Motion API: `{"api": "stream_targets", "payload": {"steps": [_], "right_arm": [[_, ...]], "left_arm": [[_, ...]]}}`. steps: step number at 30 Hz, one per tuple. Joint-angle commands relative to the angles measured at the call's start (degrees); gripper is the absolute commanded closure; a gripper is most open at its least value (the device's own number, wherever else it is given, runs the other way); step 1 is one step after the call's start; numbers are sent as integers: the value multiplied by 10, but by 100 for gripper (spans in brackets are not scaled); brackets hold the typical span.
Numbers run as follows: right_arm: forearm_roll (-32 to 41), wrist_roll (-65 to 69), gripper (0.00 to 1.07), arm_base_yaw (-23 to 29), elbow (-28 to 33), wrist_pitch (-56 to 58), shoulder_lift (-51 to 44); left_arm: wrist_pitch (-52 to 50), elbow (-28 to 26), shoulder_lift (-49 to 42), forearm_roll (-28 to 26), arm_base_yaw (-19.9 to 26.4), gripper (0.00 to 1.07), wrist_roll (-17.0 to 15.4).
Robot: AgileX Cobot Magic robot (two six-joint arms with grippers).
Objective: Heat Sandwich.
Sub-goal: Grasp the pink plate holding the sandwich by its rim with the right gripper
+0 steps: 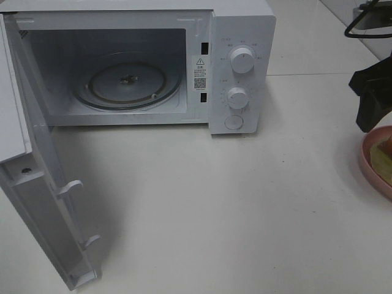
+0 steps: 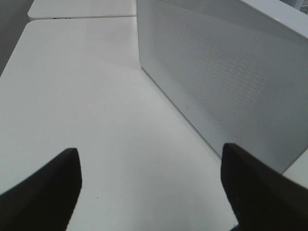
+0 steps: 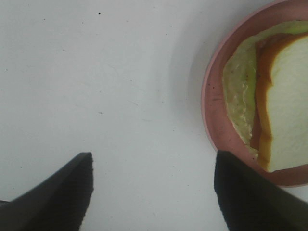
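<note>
Over the bare table point(image 3: 96, 72), just beside the plate point(image 3: 210, 96), the right gripper point(image 3: 151, 161) is hanging with its fingers spread wide and nothing between them. One finger is overlapping the plate's rim in the wrist view; whether it is touching cannot be told. The sandwich point(image 3: 288, 106) is lying on the pink plate, clear of both grippers. White bread is facing up, tan crust is running along its edge, and a greenish-yellow leaf is sticking out on the side nearer the gripper. In the high view this gripper is showing as a dark shape at the right edge of the frame, in the upper part. The plate is lying directly below it and is being cut off by that edge.

The left gripper point(image 2: 150, 150) is likewise standing wide and holding nothing, its fingers hovering above the table near a grey dotted panel point(image 2: 231, 86).

The microwave point(image 1: 242, 24) is occupying the upper left and centre of the high view, well apart from the plate. Its door point(image 1: 37, 202) is standing fully open toward the lower left, exposing the glass turntable point(image 1: 128, 82). Two knobs point(image 1: 242, 59) and a round button point(image 1: 234, 122) are sitting on its right-hand face.
</note>
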Motion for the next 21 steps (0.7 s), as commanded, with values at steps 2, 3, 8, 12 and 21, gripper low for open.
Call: {"api": "stream_targets", "payload": {"steps": [2, 3, 8, 12, 21], "right_arm": [[5, -11, 38, -42, -5, 6, -2], [5, -11, 38, -42, -5, 6, -2], [8, -27, 38, -80, -5, 2, 5], [8, -34, 38, -95, -5, -10, 22], [13, -34, 38, -95, -5, -46, 72]], "left_arm": [[-1, 1, -2, -2, -2, 31, -3], [-1, 1, -2, -2, -2, 31, -3], [-1, 1, -2, -2, -2, 31, -3], [-1, 1, -2, -2, -2, 31, -3], [-1, 1, -2, -2, -2, 31, -3]]}}
